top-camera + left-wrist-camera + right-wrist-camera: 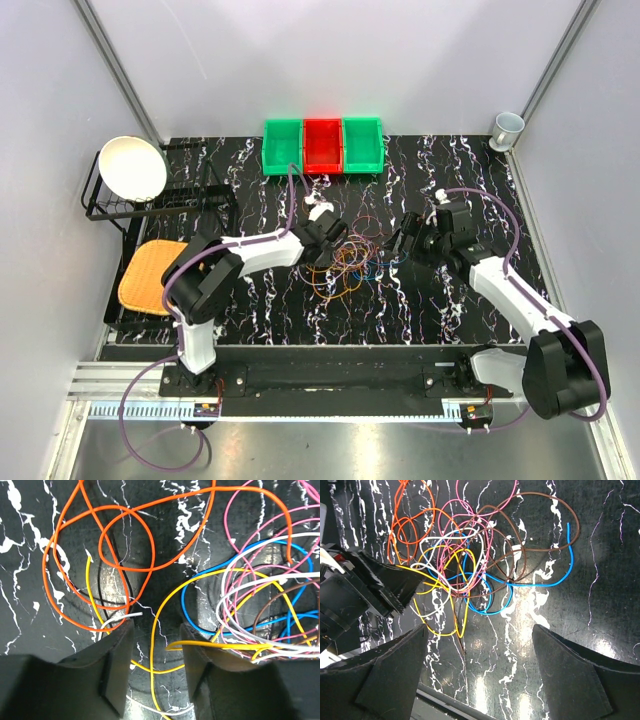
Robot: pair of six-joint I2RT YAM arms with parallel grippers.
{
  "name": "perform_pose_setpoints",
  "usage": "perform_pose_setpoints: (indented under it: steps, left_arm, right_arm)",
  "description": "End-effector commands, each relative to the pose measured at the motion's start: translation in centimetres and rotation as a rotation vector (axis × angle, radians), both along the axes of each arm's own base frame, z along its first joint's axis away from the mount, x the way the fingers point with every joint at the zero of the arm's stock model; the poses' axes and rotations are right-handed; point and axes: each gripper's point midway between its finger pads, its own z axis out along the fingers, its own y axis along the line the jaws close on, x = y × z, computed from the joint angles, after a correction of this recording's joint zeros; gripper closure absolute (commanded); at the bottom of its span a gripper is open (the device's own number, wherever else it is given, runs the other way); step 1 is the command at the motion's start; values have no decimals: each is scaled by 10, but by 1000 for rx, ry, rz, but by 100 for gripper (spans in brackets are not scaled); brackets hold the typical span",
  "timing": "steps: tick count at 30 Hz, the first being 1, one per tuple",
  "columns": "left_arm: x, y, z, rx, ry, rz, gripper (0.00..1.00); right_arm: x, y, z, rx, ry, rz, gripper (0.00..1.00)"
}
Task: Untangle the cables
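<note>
The left gripper (156, 627) is low over the black marbled tabletop (30, 580). Its jaws are partly apart and clamped on nothing. A yellow cable (153, 650) curves through the gap between its fingers, and another run of yellow lies across the right finger. Just ahead of the left finger are loops of orange cable (150, 542) and a white cable end (132, 614). Ahead and to the right of the right finger is the dense part of the tangle, where a pink cable (226, 525), a blue cable (183, 605) and a brown cable (260, 610) loop over each other among more white strands.

The right gripper (480, 630) hangs above the table on the opposite side of the cables (465, 555). Its jaws are spread wide and empty, with bare tabletop between its fingers. The pile lies ahead of it, slightly to its left. One blue strand and some brown loops trail off toward its right.
</note>
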Motion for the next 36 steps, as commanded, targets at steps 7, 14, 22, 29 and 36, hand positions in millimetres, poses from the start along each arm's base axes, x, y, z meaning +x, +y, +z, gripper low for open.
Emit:
perform_pose_setpoints:
  steps: [7, 14, 22, 29, 36]
  left_arm:
    - [8, 0, -3, -2, -15, 74, 89]
    - [4, -6, 29, -12, -42, 47, 100]
    - [1, -15, 184, -117, -274, -44, 100]
    - [-27, -9, 316, -330, -469, -182, 100]
    - [-38, -8, 253, -320, -403, -204, 100]
  right_arm:
    - [13, 11, 7, 22, -32, 39, 10]
    - [14, 12, 7, 27, -25, 41, 11]
    - [15, 14, 36, 47, -113, 59, 11]
    - [8, 14, 66, 85, -199, 63, 9]
    - [-2, 12, 71, 102, -211, 50, 9]
